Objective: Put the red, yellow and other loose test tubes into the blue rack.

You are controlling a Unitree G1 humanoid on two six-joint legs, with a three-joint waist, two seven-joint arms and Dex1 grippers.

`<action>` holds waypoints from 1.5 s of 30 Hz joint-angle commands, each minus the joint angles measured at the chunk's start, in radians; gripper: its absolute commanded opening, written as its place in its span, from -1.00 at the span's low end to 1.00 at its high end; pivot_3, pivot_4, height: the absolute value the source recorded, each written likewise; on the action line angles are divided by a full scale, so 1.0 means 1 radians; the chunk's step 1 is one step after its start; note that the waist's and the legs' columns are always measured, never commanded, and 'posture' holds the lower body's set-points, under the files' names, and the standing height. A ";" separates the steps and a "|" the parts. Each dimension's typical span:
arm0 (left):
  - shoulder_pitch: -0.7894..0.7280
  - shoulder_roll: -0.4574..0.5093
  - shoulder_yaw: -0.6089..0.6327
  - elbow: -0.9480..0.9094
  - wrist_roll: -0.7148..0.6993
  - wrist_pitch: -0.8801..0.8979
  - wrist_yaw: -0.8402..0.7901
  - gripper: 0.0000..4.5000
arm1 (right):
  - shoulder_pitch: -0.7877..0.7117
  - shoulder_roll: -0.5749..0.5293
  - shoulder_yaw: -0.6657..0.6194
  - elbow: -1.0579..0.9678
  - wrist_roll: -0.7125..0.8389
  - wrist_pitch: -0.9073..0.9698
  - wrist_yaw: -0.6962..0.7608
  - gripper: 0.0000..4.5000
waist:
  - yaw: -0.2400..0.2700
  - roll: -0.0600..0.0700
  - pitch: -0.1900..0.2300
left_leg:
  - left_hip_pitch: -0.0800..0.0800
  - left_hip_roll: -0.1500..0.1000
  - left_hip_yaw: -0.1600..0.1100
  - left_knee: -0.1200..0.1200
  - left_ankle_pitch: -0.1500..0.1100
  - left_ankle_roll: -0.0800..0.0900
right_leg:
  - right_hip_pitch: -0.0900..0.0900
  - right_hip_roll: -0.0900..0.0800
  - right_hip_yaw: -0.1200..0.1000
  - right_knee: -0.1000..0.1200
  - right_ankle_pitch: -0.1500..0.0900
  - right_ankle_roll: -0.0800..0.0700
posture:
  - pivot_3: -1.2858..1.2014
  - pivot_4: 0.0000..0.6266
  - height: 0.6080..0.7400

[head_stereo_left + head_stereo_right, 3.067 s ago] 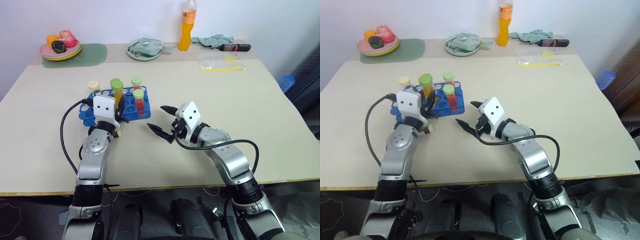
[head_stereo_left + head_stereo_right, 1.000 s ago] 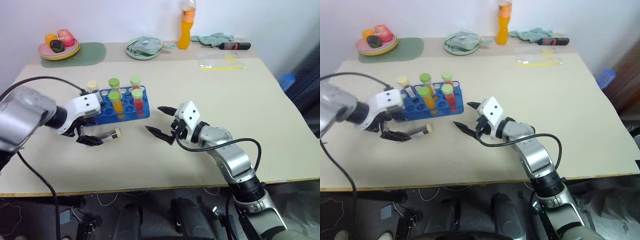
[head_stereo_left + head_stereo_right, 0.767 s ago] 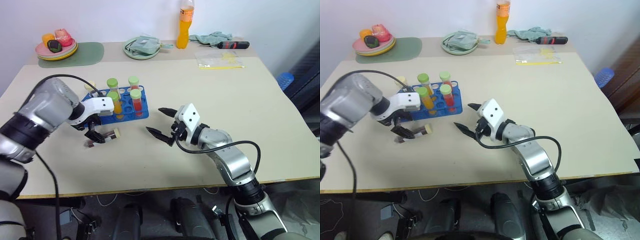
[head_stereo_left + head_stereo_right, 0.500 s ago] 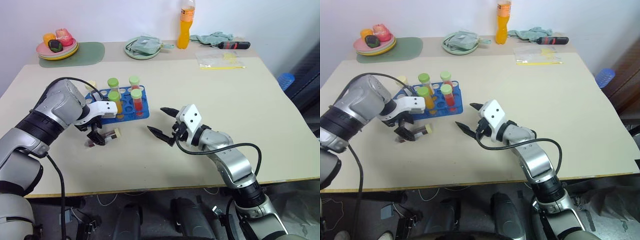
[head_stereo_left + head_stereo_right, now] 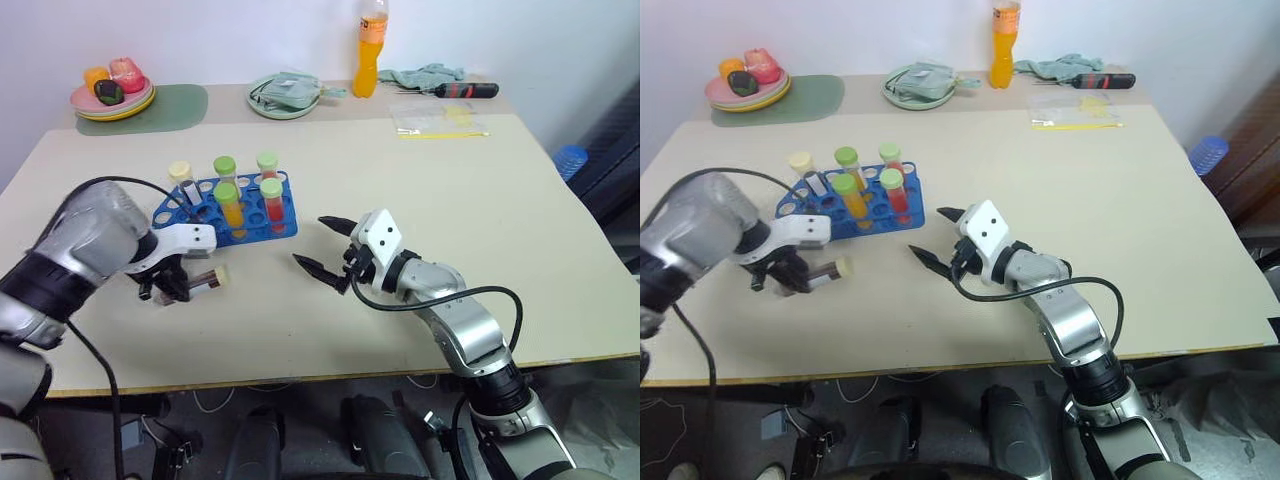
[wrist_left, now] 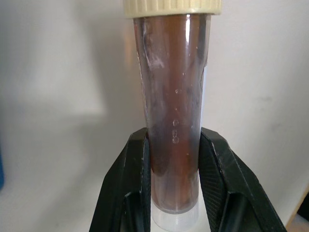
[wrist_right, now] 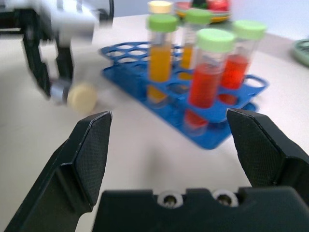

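A loose test tube with dark brown contents and a cream cap lies level on the table in front of the blue rack. My left gripper points steeply down and is shut on its lower end, one black finger on each side. The rack holds several upright tubes: yellow ones with green caps, red ones and a cream-capped one. To the right of the rack my right gripper hovers open and level, nothing between its fingers, aimed at the rack.
Along the far edge stand a plate of fruit on a green mat, a plate with a cloth, an orange bottle, a screwdriver and a plastic bag. Bare tabletop spreads to the right.
My left gripper has moved to the left and down from the rack and closed onto the brown tube. The right gripper has stayed put.
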 commanded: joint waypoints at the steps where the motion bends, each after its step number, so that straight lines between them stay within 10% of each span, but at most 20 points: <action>1: 0.088 0.022 0.311 0.041 -0.166 -0.153 0.068 -0.65 | 0.009 -0.013 -0.003 -0.068 0.039 0.006 0.036 0.87 | 0.003 0.000 0.000 | 0.000 0.000 0.000 0.000 0.000 0.000 | 0.000 0.000 0.000 0.000 0.000 0.000 | 0.03 -0.52 1.00; 8: 0.216 -0.334 0.830 -0.122 -0.322 -0.043 0.716 -0.65 | 0.000 -0.025 -0.007 -0.051 0.063 0.020 0.074 0.87 | 0.014 -0.002 -0.001 | 0.001 -0.001 -0.001 0.004 0.000 0.000 | 0.003 -0.002 -0.002 0.000 0.000 0.001 | 0.03 -0.52 1.00; 18: 0.450 -0.856 0.744 -0.423 -0.118 -0.359 1.300 -0.65 | -0.043 -0.030 0.004 -0.007 0.058 0.012 0.114 0.87 | 0.005 -0.002 -0.003 | 0.002 -0.002 0.000 0.003 0.000 0.000 | 0.004 -0.003 0.000 0.002 0.001 0.001 | 0.03 -0.52 1.00; 45: 0.482 -0.831 0.640 -0.307 -0.078 -0.359 1.393 -0.65 | -0.024 -0.020 -0.005 -0.027 0.061 0.023 0.063 0.87 | 0.005 -0.002 -0.003 | 0.003 -0.002 0.000 0.003 0.000 0.000 | 0.004 -0.003 -0.001 0.002 0.001 0.001 | 0.03 -0.52 1.00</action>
